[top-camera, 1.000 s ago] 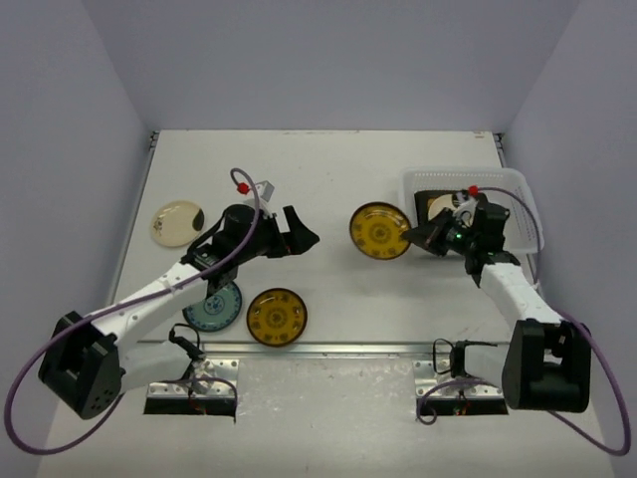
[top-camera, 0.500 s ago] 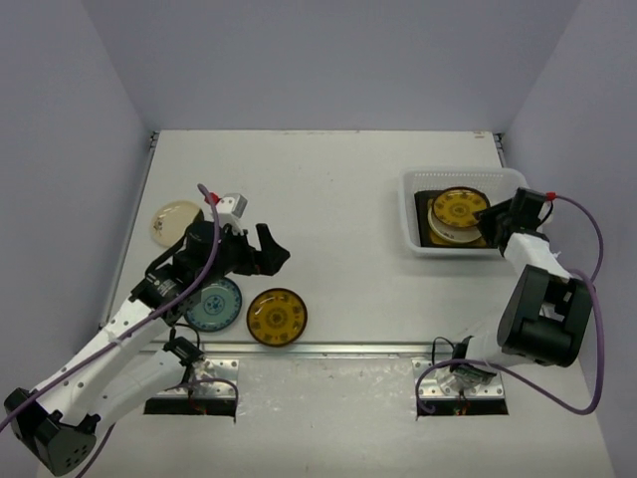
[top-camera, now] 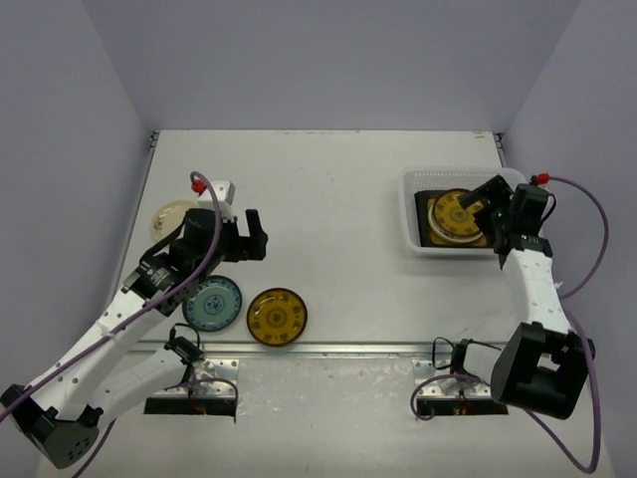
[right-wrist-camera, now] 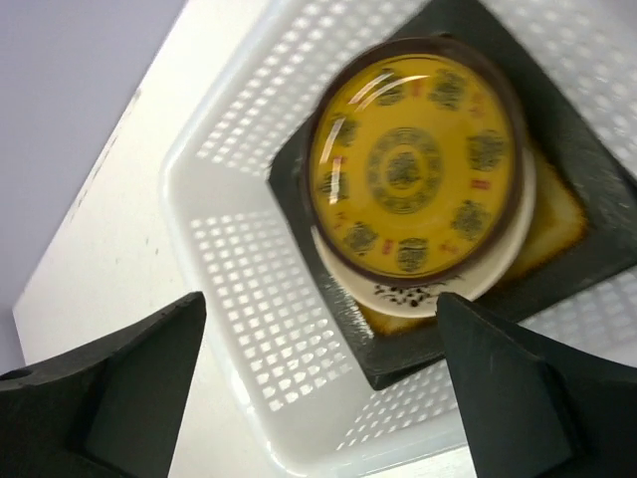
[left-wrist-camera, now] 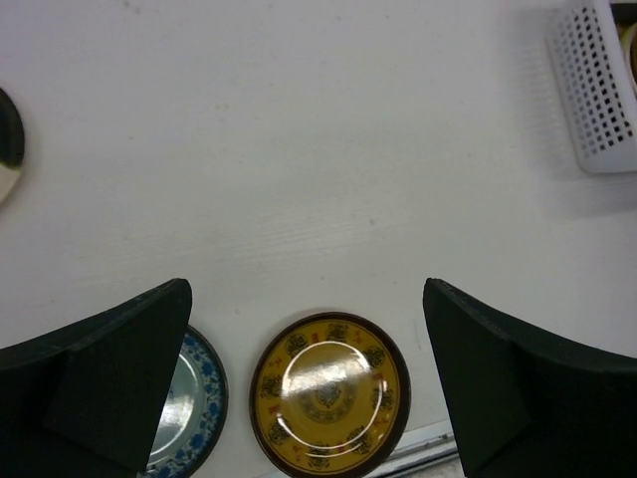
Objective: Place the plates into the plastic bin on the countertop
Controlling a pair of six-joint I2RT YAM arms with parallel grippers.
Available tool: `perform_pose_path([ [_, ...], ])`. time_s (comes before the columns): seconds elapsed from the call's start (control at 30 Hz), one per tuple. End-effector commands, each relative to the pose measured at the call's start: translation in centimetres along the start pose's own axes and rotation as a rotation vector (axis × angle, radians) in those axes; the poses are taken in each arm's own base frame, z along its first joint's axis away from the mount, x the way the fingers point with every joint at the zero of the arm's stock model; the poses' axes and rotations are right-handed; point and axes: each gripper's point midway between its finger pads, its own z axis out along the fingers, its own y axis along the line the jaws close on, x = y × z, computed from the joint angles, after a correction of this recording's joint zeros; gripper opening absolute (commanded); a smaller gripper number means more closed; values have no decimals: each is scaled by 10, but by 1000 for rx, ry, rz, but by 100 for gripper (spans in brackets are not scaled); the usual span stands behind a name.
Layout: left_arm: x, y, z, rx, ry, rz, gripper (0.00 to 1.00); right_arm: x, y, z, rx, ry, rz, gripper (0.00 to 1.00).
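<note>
The plastic bin (top-camera: 411, 211) stands at the right of the countertop (top-camera: 328, 189). In it a patterned amber plate (top-camera: 457, 212) lies on a cream plate (right-wrist-camera: 438, 295), which lies on a dark-rimmed square plate (right-wrist-camera: 468, 349). My right gripper (top-camera: 492, 214) hangs open over the bin's right side, holding nothing. Near the front edge lie another patterned amber plate (top-camera: 277, 317) and a patterned blue plate (top-camera: 213, 304). A cream plate (top-camera: 169, 213) shows at the left, partly behind my left arm. My left gripper (top-camera: 255, 236) is open above the table, behind the front amber plate (left-wrist-camera: 328, 390).
Pale lavender walls close the countertop on three sides. A metal strip (top-camera: 338, 349) runs along the front edge. The bin's slotted wall (left-wrist-camera: 597, 90) shows at the upper right of the left wrist view.
My right gripper carried the amber plate over the bin, opened and left it on the stack inside. My left arm swung up and left, and its open gripper now points towards the front plates.
</note>
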Motion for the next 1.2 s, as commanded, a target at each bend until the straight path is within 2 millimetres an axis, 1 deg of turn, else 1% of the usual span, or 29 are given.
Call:
perform_pose_path([
  [0.0, -48, 46, -20, -289, -184, -66, 100, 54, 77, -29, -350, 186, -290, 99],
  [0.03, -50, 57, -22, -344, -210, -106, 100, 86, 97, -39, -430, 269, -370, 99],
  [0.07, -49, 66, -23, -387, -230, -146, 100, 123, 114, -53, -507, 355, -458, 99],
  [0.13, -51, 80, -27, -403, -268, -196, 100, 164, 119, -64, -552, 419, -557, 99],
  [0.2, -43, 93, -29, -400, -281, -212, 100, 218, 138, -88, -682, 511, -644, 99],
  [0.3, -46, 92, -33, -370, -310, -208, 100, 284, 140, -112, -747, 669, -742, 97],
  [0.33, -48, 91, -35, -360, -322, -208, 100, 305, 137, -111, -742, 712, -779, 97],
  [0.43, -48, 89, -35, -345, -324, -198, 100, 352, 136, -118, -769, 805, -850, 94],
  [0.47, -47, 89, -34, -344, -320, -195, 100, 364, 135, -115, -765, 831, -855, 92],
  [0.5, -46, 88, -33, -340, -313, -191, 100, 370, 139, -120, -790, 839, -855, 92],
  [0.53, -44, 86, -30, -332, -299, -183, 100, 388, 134, -117, -781, 889, -865, 89],
  [0.57, -43, 86, -28, -329, -290, -180, 100, 399, 133, -112, -771, 916, -863, 86],
  [0.6, -42, 85, -27, -325, -284, -178, 100, 401, 135, -115, -785, 923, -855, 84],
  [0.63, -41, 84, -25, -320, -277, -174, 100, 411, 132, -111, -774, 950, -851, 81],
  [0.67, -40, 82, -23, -311, -269, -170, 100, 421, 129, -111, -778, 980, -836, 74],
  [0.7, -39, 80, -22, -301, -263, -166, 100, 426, 130, -113, -794, 997, -822, 69],
  [0.73, -38, 79, -21, -291, -257, -162, 100, 431, 129, -115, -807, 1014, -810, 66],
  [0.77, -38, 77, -20, -283, -257, -161, 100, 434, 125, -114, -796, 1027, -810, 65],
  [0.83, -39, 76, -20, -275, -257, -159, 100, 444, 118, -113, -792, 1072, -785, 56],
  [0.87, -38, 76, -20, -273, -256, -157, 100, 447, 116, -113, -790, 1085, -776, 50],
  [0.9, -38, 75, -20, -271, -255, -156, 100, 451, 113, -112, -784, 1100, -767, 40],
  [0.93, -38, 75, -20, -270, -256, -156, 100, 454, 110, -112, -779, 1114, -768, 39],
  [0.97, -38, 75, -20, -266, -258, -157, 100, 457, 107, -111, -770, 1128, -763, 35],
  [1.07, -38, 74, -21, -261, -259, -154, 100, 464, 96, -108, -737, 1158, -763, 25],
  [1.13, -39, 73, -21, -254, -261, -152, 100, 466, 93, -108, -729, 1162, -764, 22],
  [1.17, -39, 72, -21, -252, -262, -151, 100, 465, 94, -107, -728, 1158, -765, 16],
])
